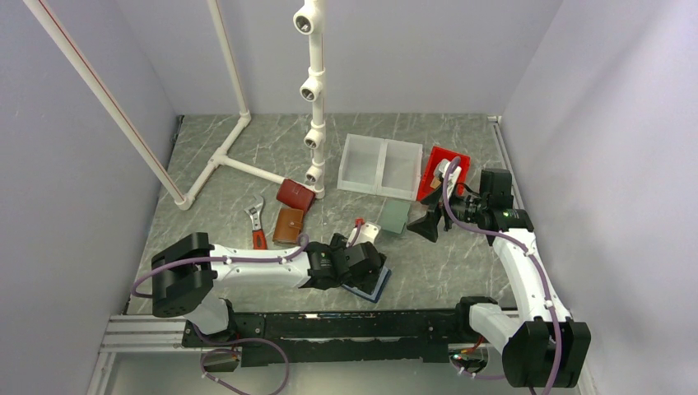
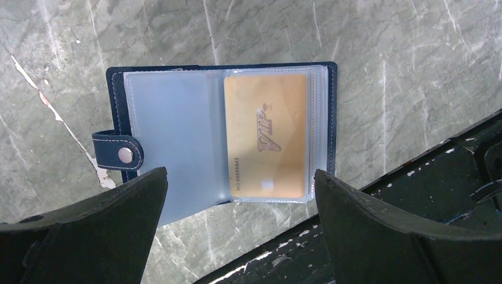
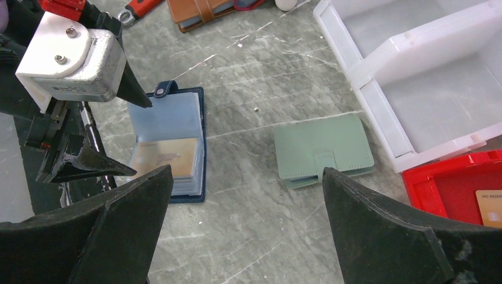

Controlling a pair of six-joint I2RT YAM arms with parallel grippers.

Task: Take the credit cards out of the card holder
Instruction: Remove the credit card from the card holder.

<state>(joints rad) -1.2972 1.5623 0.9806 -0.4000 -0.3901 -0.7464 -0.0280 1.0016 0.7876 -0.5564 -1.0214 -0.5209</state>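
Left end effector [image 2: 240, 176] hangs released over the card holder [image 2: 171, 136]; its thin, slick credit card [image 2: 266, 136] probably needs an edge pinch.

Bright, even, cool light with faint shadows; card holder [image 2: 171, 118] sharp, fingers [image 2: 106, 225] of the left tool [image 2: 240, 173] softer.

Card holder [image 2: 171, 130] open, flat on the tabletop [image 2: 414, 59], navy cover down, pale clear sleeves up, snap tab with a stud jutting from one edge. Orange-gold credit card [image 2: 266, 136] marked VIP tucked inside one sleeve, face up. Corner of another orange card [image 3: 490, 208] showing in the red tray [image 3: 438, 183], well apart.
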